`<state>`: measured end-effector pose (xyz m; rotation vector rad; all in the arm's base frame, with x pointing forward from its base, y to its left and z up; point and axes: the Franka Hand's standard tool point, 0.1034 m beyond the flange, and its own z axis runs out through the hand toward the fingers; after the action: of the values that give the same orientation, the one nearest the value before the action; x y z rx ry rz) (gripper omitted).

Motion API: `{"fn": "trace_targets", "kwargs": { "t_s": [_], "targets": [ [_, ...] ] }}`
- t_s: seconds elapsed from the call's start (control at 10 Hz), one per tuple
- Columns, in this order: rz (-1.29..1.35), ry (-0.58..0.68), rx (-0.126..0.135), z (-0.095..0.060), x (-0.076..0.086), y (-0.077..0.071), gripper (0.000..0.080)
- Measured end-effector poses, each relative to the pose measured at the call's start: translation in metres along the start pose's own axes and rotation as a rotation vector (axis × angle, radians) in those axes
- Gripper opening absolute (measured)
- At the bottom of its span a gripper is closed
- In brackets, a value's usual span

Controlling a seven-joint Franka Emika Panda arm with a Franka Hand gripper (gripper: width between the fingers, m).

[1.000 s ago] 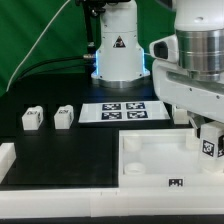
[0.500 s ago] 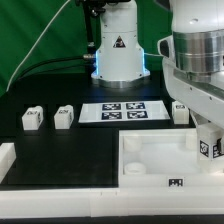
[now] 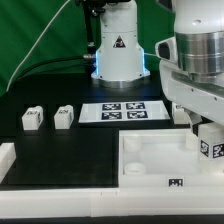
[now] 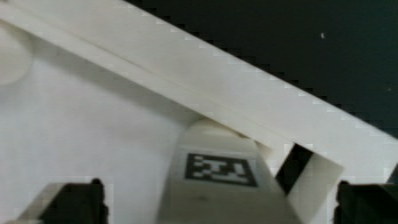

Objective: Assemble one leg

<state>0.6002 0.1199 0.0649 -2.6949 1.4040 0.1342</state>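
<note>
A small white leg (image 3: 211, 148) with a black-and-white tag stands upright at the near right corner of the large white tray (image 3: 150, 158). My gripper (image 3: 207, 134) hangs right over it. In the wrist view the leg (image 4: 222, 165) sits between my two dark fingers (image 4: 73, 202), with a pale gap on each side, so the jaws stand open around it. The tray's raised rim (image 4: 214, 75) runs diagonally behind the leg. Two more legs (image 3: 31, 118) (image 3: 64, 116) stand on the black table at the exterior view's left, and another (image 3: 181, 113) stands behind the tray.
The marker board (image 3: 122, 112) lies flat mid-table in front of the arm's white base (image 3: 118, 55). A white ledge (image 3: 8, 160) borders the table at the exterior view's left and front.
My hand has shifted only slightly above the tray's corner. The leg stays at about the same spot, and the other legs have not moved.
</note>
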Motion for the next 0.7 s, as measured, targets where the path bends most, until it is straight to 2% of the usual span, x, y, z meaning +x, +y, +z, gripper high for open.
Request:
{"fn": "trace_targets", "kwargs": {
  "t_s": [0.2,0.4,0.7],
  "targets": [
    [-0.204,-0.001,-0.004,-0.0001,0.0000,0.0003,0.0649],
    [-0.485,0.010,-0.018,-0.0019,0.0014,0.0001,0.0649],
    [-0.779,0.011,-0.020,-0.0028,0.0034,0.0005,0.0649]
  ]
}}
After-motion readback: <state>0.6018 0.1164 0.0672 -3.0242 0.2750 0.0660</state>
